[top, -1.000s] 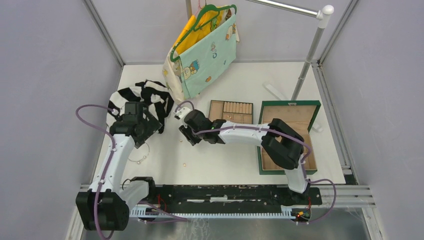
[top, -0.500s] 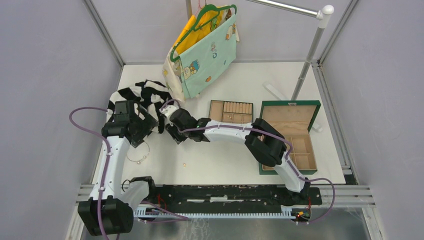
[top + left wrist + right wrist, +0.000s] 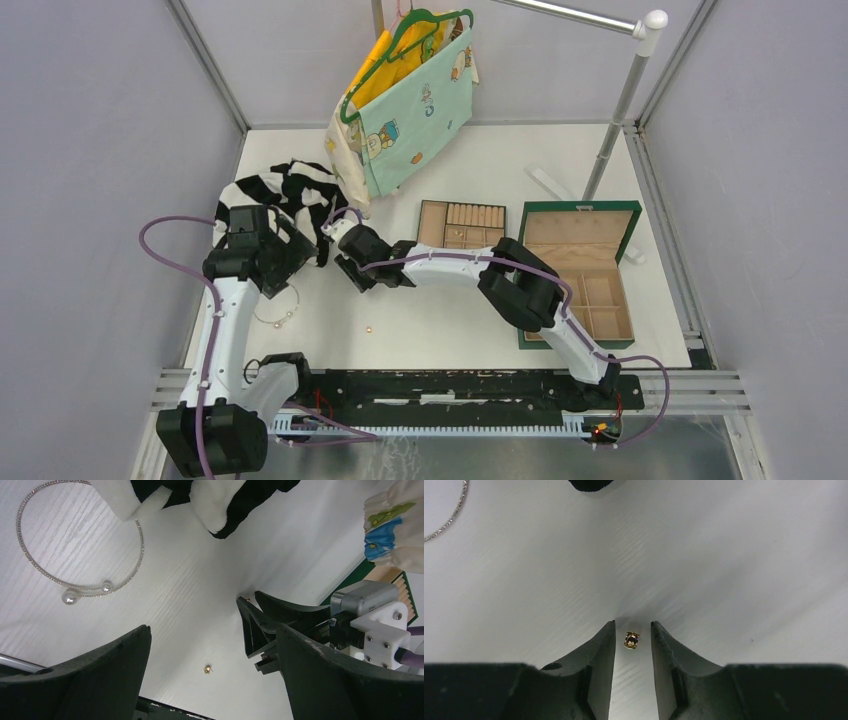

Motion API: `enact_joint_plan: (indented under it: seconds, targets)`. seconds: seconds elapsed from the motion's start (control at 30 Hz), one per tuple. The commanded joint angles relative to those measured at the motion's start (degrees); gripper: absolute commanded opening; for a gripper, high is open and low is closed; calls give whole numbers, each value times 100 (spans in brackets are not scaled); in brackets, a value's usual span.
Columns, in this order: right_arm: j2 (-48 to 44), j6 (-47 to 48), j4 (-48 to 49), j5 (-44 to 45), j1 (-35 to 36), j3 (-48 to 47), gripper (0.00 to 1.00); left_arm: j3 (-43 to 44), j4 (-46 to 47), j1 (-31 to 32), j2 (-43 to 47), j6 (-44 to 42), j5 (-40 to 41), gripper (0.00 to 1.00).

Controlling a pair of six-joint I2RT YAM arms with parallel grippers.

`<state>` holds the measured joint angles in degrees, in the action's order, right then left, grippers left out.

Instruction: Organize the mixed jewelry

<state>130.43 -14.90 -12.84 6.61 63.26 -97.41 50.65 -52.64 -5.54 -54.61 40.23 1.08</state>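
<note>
In the right wrist view a tiny gold piece (image 3: 631,640) lies on the white table between the fingertips of my right gripper (image 3: 633,627). The jaws stand narrowly apart with a small gap on each side of the piece. In the top view my right gripper (image 3: 352,277) is low over the table, left of centre. A second gold stud (image 3: 368,328) lies nearer the front and also shows in the left wrist view (image 3: 207,669). A thin pale bracelet with two pearls (image 3: 80,587) lies left of it. My left gripper (image 3: 214,630) is open, empty and hovering above the table.
A tan divided tray (image 3: 460,222) and an open green box (image 3: 600,290) stand to the right. A black-and-white striped cloth (image 3: 280,190) lies at back left. Clothes on a hanger (image 3: 400,90) hang from a rack pole (image 3: 615,110).
My right gripper has moved left across the table and now straddles the small gold piece. My left arm has risen slightly.
</note>
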Motion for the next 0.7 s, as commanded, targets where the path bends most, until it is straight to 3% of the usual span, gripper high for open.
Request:
enact_joint_plan:
  seconds: [0.0, 0.37, 0.67]
  targets:
    - [59, -66, 142, 119, 19, -203, 34, -28, 123, -32, 82, -303, -82, 100]
    - [-321, -114, 281, 211, 11, 148, 4, -106, 179, -27, 66, -331, -77, 100]
    - [-1624, 110, 419, 642, -74, 1160, 0, -241, 425, -32, 187, -449, -291, 100]
